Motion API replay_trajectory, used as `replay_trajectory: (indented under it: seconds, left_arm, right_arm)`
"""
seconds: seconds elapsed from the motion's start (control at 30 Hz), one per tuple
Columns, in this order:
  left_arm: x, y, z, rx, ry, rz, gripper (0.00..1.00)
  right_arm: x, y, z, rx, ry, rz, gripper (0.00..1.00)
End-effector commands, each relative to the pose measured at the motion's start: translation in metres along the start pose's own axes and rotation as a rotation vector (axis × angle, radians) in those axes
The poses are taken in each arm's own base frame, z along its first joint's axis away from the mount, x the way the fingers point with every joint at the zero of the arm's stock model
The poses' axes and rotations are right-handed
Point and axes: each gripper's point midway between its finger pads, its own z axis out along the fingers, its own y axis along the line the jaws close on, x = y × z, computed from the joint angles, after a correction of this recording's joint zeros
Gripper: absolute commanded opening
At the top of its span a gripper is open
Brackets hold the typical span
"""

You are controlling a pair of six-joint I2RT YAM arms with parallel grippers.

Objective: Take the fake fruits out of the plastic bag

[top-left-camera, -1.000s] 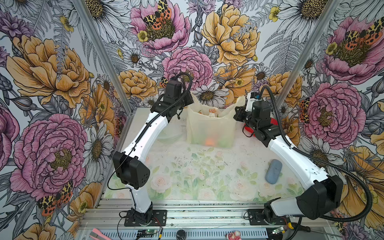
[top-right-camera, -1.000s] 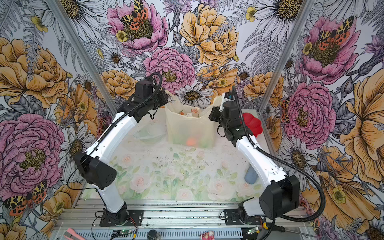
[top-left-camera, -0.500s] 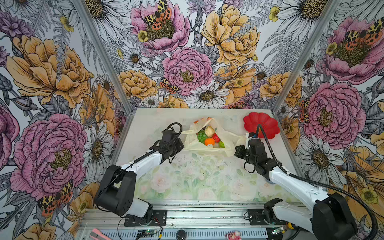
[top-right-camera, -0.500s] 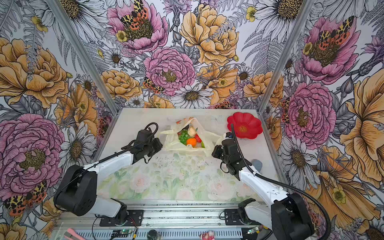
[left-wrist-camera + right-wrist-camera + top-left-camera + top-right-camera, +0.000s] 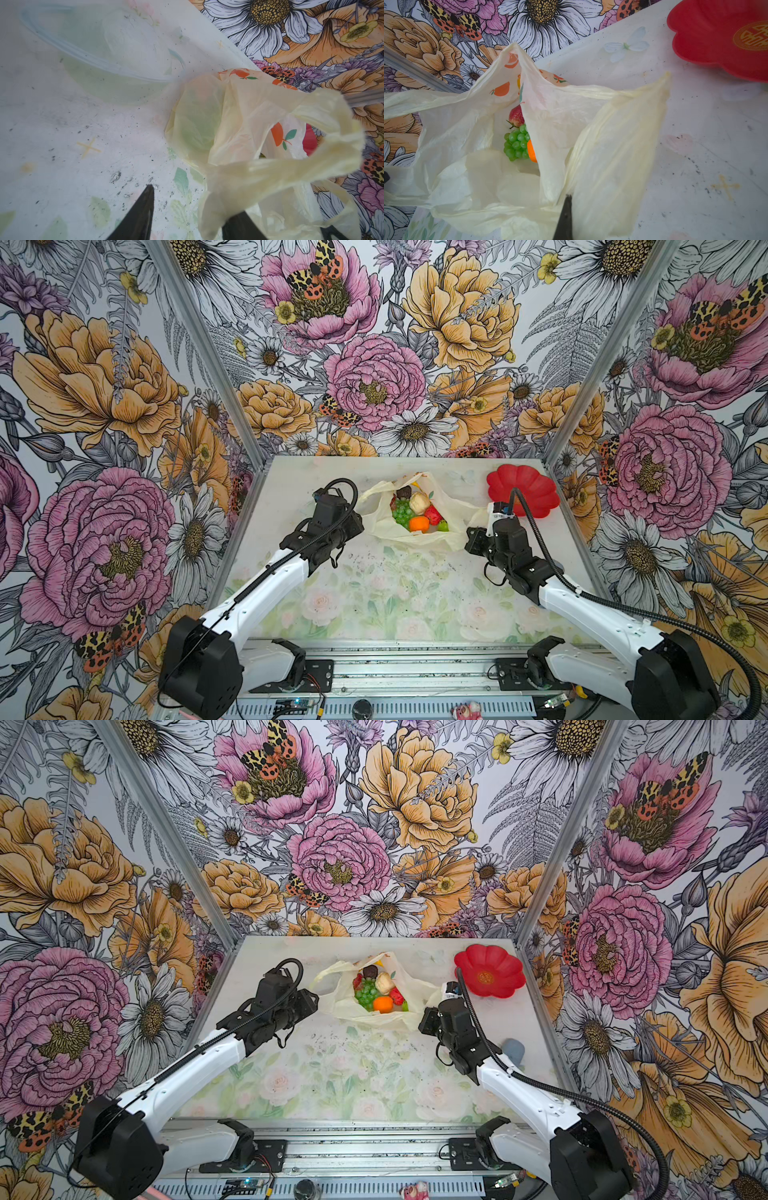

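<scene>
Both arms reach low across the table (image 5: 374, 593). The left gripper (image 5: 356, 521) has its jaws parted, with a loop handle (image 5: 291, 166) draped over one finger (image 5: 243, 228). The right gripper (image 5: 471, 537) is clenched on the plastic bag (image 5: 451, 510). The bag lies open between them at the back of the table. Inside are a green grape bunch (image 5: 402, 510), an orange (image 5: 418, 524), a strawberry (image 5: 516, 117), a cream piece (image 5: 419, 502) and a dark plum (image 5: 402, 491). A red flower-shaped plate (image 5: 528, 489) sits beside it.

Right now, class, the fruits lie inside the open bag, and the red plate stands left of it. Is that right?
No: in both top views the plate stands right of the bag, not left. The fruits do lie inside it.
</scene>
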Motion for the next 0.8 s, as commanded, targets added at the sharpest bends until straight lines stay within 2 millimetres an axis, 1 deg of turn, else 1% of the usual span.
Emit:
replay_trajectory:
  seconds: [0.0,0.03,0.07,0.1,0.13,0.17,0.23,0.3,0.37,0.4,0.47,0.53,0.6,0.67,0.7,0.77]
  left_arm:
    - [-0.038,0.007,-0.062,-0.114,-0.176,0.113,0.54]
    - [-0.044,-0.002,-0.076,-0.104,-0.202,0.149,0.54]
    - [-0.047,-0.013,-0.086,-0.085,-0.216,0.181,0.54]
    - [-0.047,-0.029,-0.093,-0.053,-0.216,0.222,0.54]
    - [-0.044,-0.046,-0.096,-0.017,-0.202,0.263,0.54]
    - [-0.038,-0.067,-0.095,0.019,-0.173,0.305,0.54]
    - [-0.019,-0.11,-0.09,0.096,-0.114,0.375,0.55]
    - [0.009,-0.148,-0.073,0.151,-0.036,0.423,0.56]
    - [0.031,-0.173,-0.055,0.187,0.016,0.439,0.56]
    - [0.042,-0.182,-0.043,0.204,0.044,0.438,0.56]
    - [0.058,-0.191,-0.02,0.212,0.095,0.415,0.57]
    - [0.068,-0.19,0.006,0.169,0.135,0.402,0.57]
    - [0.072,-0.176,0.035,0.053,0.146,0.428,0.59]
    - [0.068,-0.163,0.054,-0.063,0.114,0.497,0.65]
    - [0.069,-0.154,0.067,-0.109,0.12,0.515,0.67]
    - [0.068,-0.137,0.085,-0.167,0.136,0.51,0.67]
  right_arm:
    - [-0.009,0.007,-0.004,0.0,-0.052,-0.041,0.0]
    - [-0.006,0.006,-0.003,0.005,-0.046,-0.043,0.0]
    - [-0.005,0.006,-0.002,0.008,-0.041,-0.046,0.0]
    - [-0.003,0.006,-0.001,0.008,-0.037,-0.048,0.0]
    - [-0.002,0.007,0.0,0.006,-0.035,-0.047,0.0]
    - [-0.003,0.008,0.0,0.005,-0.037,-0.047,0.0]
    - [-0.003,0.01,0.0,0.001,-0.039,-0.048,0.0]
    - [-0.006,0.012,-0.002,-0.003,-0.049,-0.047,0.0]
    - [-0.008,0.013,-0.005,-0.004,-0.063,-0.046,0.0]
    - [-0.01,0.014,-0.007,-0.004,-0.072,-0.044,0.0]
    - [-0.012,0.014,-0.01,-0.007,-0.084,-0.043,0.0]
    - [-0.015,0.016,-0.013,-0.013,-0.094,-0.043,0.0]
    - [-0.015,0.017,-0.015,-0.018,-0.1,-0.043,0.0]
    - [-0.015,0.016,-0.017,-0.02,-0.103,-0.044,0.0]
    - [-0.015,0.017,-0.017,-0.023,-0.104,-0.044,0.0]
    - [-0.011,0.017,-0.017,-0.024,-0.097,-0.045,0.0]
